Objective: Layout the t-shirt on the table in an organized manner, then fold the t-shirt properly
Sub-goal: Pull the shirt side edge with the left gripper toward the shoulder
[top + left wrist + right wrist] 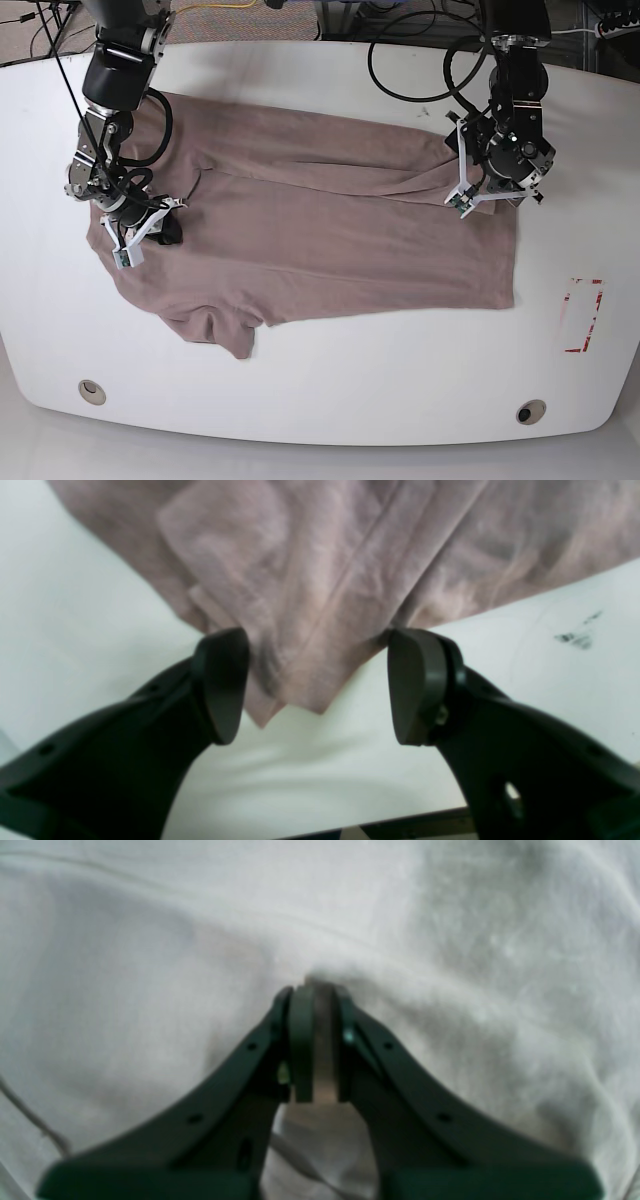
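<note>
The mauve-brown t-shirt [330, 240] lies spread across the white table [350, 380], wrinkled, with a sleeve sticking out at the front left. My left gripper [320, 685] is open over the shirt's right far edge, and a pointed corner of the cloth [300, 630] lies flat between its fingers [222, 685]. In the base view this gripper [497, 190] is at the shirt's upper right. My right gripper [316, 1040] is shut on a pinched fold of the shirt [150, 965], which looks washed-out pale there. In the base view it [167, 233] sits on the shirt's left part.
Two grommet holes [92, 391] [530, 411] sit near the table's front edge. A red-white tape rectangle [583, 316] lies at the right. Black cables [420, 60] lie at the back. A dark smudge [575, 639] marks the tabletop left of the left gripper.
</note>
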`<state>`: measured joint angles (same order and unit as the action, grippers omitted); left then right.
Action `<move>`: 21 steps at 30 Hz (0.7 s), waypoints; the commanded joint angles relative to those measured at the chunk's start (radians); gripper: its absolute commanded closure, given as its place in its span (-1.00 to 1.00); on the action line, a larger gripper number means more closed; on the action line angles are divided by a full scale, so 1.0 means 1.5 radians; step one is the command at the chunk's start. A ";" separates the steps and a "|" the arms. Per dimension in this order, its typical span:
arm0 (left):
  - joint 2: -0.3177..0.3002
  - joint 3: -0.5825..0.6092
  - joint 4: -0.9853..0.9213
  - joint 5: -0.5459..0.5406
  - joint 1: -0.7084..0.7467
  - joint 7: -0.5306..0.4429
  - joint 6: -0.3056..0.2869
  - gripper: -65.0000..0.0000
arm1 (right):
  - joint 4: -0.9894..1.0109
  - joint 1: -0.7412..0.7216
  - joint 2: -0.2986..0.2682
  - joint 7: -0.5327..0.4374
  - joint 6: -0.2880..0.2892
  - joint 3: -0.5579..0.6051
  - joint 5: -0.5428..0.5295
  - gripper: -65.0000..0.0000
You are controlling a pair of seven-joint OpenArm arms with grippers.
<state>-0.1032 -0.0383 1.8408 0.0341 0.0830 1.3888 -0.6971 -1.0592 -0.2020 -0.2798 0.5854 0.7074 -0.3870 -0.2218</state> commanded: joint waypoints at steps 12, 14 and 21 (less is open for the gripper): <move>-0.003 -0.001 0.003 0.006 -0.012 -0.015 -0.001 0.71 | -0.001 0.001 -0.006 0.039 -0.006 0.000 0.029 0.81; -0.003 -0.001 0.003 0.006 -0.013 -0.015 -0.001 0.91 | -0.001 0.001 -0.006 0.039 -0.006 0.000 0.029 0.82; -0.003 -0.002 0.008 0.007 -0.010 -0.015 -0.001 0.96 | -0.001 0.001 -0.006 0.039 -0.006 0.000 0.029 0.82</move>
<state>-0.1055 -0.0383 1.8320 0.0372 0.0776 1.3685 -0.6971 -1.0592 -0.2020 -0.2798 0.5854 0.7074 -0.3870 -0.2214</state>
